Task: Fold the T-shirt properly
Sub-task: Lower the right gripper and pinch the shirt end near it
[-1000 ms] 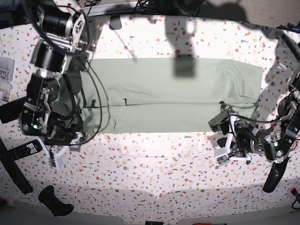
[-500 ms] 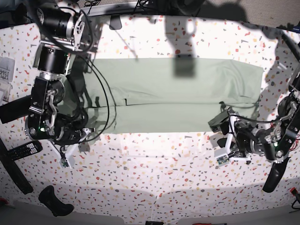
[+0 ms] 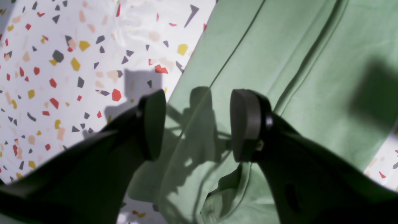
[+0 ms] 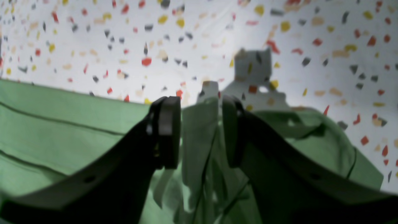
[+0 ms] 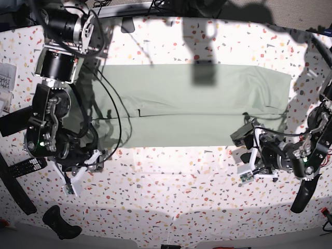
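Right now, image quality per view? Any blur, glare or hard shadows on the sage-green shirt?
Base view: barrel distortion bends the table edges; a bright washed-out band lies below the pale sage-green cloth T-shirt, and dark rig shadows fall on it. Left wrist view: sharp, with the left gripper casting a hard shadow on the cloth. Right wrist view: soft and blurred, worst around the right gripper and the bunched fabric.

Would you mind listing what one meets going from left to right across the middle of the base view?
Black remote control → right arm's gripper → T-shirt → left arm's gripper, all on the speckled tablecloth.
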Available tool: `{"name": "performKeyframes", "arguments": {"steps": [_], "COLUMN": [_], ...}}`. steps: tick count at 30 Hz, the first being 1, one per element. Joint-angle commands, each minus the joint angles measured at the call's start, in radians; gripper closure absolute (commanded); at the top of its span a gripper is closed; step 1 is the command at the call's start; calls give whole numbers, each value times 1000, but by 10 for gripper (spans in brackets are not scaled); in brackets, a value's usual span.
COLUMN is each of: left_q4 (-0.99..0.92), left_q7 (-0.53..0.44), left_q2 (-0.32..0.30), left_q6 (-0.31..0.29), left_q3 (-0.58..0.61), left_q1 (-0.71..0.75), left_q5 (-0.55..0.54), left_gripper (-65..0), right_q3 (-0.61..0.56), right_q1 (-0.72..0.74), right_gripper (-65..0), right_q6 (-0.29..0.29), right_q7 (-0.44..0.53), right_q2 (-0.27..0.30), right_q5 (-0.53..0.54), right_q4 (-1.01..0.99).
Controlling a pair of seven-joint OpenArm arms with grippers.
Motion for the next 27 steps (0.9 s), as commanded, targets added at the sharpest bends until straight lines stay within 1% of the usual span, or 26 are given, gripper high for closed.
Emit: {"name": "performKeyframes", "arguments": {"steps": [1, 6, 10, 16, 17, 21, 22, 27], "left_q4": [13, 13, 13, 13, 13, 13, 13, 13], "left_q7": [-17, -17, -17, -17, -17, -17, -17, -17], "left_q2": [-11, -11, -11, -11, -11, -11, -11, -11], "left_q6": [2, 2, 2, 2, 2, 2, 2, 2], "left_q3": [-12, -12, -12, -12, -12, -12, -12, -12], "left_q1": [-32, -32, -32, -32, -32, -32, -32, -32], "left_q5": [-9, -9, -9, -9, -9, -9, -9, -9], "left_gripper": [-307, -307, -307, -307, -307, -307, -307, -307], "right_q3": [1, 0, -1, -21, -31, -96, -116, -192], "right_q1": [29, 30, 30, 30, 30, 33, 35, 42], "right_gripper": [-223, -223, -223, -223, -229, -338, -352, -353], "right_q6": [8, 6, 7, 8, 7, 7, 7, 3], "right_q7": [26, 27, 62, 77, 77, 76, 77, 79], "right_q2": [8, 8, 8, 8, 8, 8, 8, 7], "right_q5": [10, 8, -42, -42, -42, -42, -42, -42], "right_q4": [19, 6, -56, -152, -153, -153, -153, -153]}}
